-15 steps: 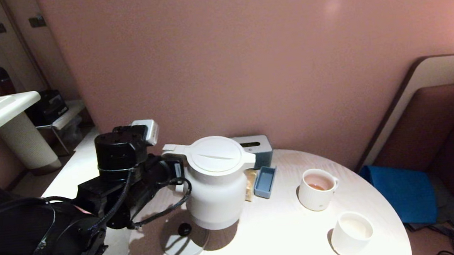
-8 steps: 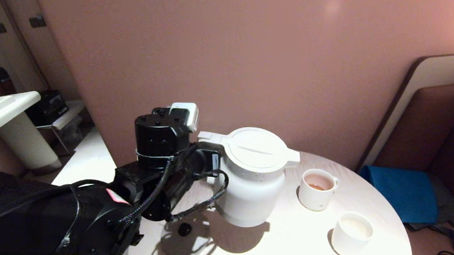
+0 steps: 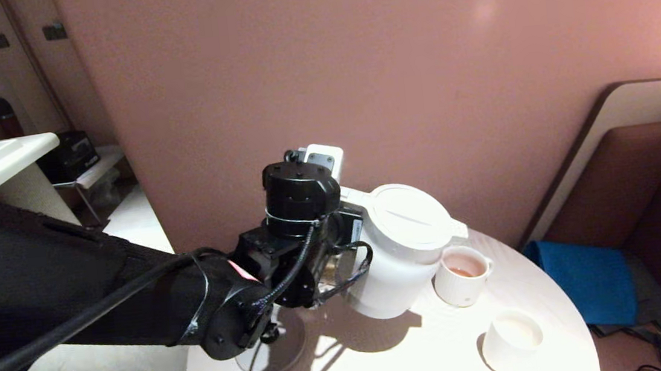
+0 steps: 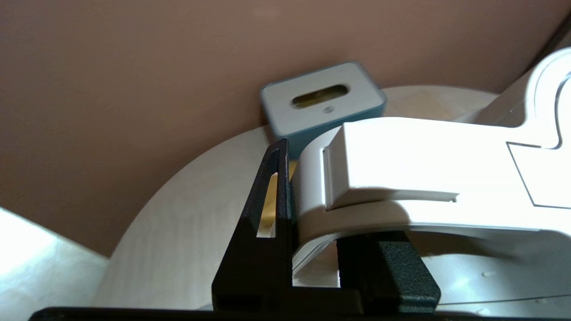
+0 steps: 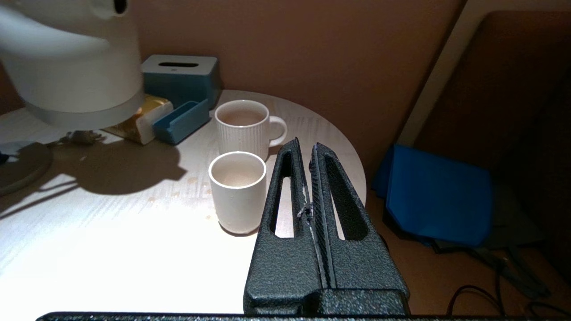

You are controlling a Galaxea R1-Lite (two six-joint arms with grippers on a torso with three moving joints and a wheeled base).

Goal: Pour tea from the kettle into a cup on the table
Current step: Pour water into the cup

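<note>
We're reaching in from the left with our left arm stretched out over the near-left rim of the table, wrist about level, and our left gripper is clamped on the loop handle of the kettle. In the left wrist view the black fingers are sitting on either side of the white handle. The kettle is hanging clear of the tabletop, tipped a bit toward the right, casting a shadow under it. Its spout is still high up and to the left of the ribbed mug, which is holding some reddish-brown tea.

The plain white cup is standing closer to us and to the right of the mug, near the table's front-right edge. From the right wrist view it's just in front of the mug, apart from it. It looks empty.

Our right gripper is parked low beside the table's right side, fingers pressed together with nothing between them.

Room-wise: the grey round kettle base is sitting on the near-left part of the table under our forearm. The blue tissue box and small blue tray are crowding the back by the wall. There's open tabletop in front of the kettle and left of the cup. A blue cloth is lying past the right edge.
</note>
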